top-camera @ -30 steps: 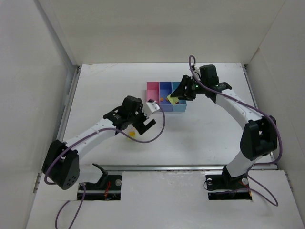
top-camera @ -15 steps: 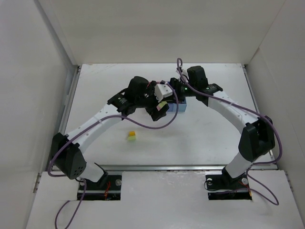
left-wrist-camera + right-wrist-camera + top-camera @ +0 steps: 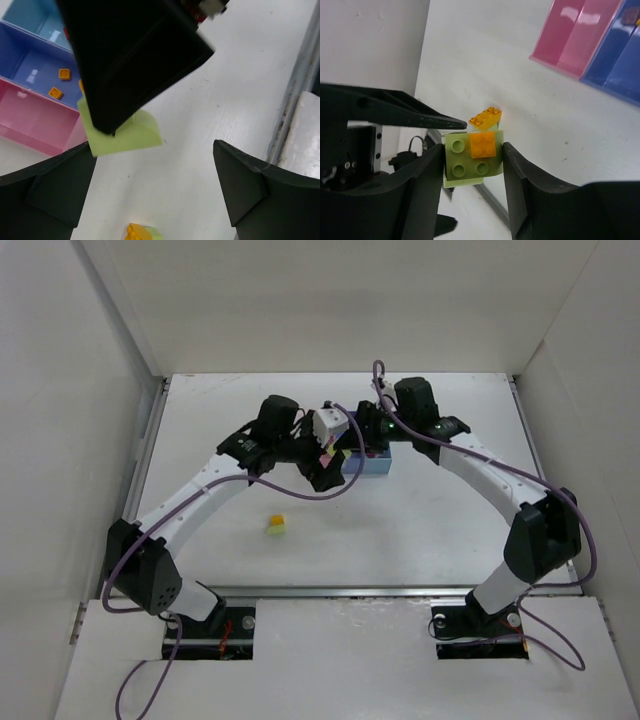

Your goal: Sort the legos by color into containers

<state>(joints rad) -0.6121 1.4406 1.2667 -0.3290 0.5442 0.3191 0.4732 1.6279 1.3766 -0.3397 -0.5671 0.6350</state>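
My right gripper (image 3: pixel 472 162) is shut on a lime green lego (image 3: pixel 465 165) with a small orange lego (image 3: pixel 481 144) stuck on top. In the top view it hangs at the containers' (image 3: pixel 377 466) front, where the right gripper (image 3: pixel 357 443) and left gripper (image 3: pixel 330 468) meet. The left gripper (image 3: pixel 154 165) is open and empty, its fingers (image 3: pixel 47 185) just below the held green lego (image 3: pixel 122 134). The pink (image 3: pixel 30 120), purple-blue (image 3: pixel 35 75) and light blue (image 3: pixel 30 15) bins lie beyond; two orange legos (image 3: pixel 64 74) sit in the purple-blue one. An orange-on-green lego (image 3: pixel 276 526) lies on the table.
The loose lego (image 3: pixel 140 232) shows at the bottom of the left wrist view. White walls enclose the table on three sides. A metal rail (image 3: pixel 400 591) runs along the near edge. Purple cables loop off both arms near the bins.
The left arm has swung from above the loose lego up to the bins, beside the right gripper. The right gripper has shifted slightly left, still holding its lego.
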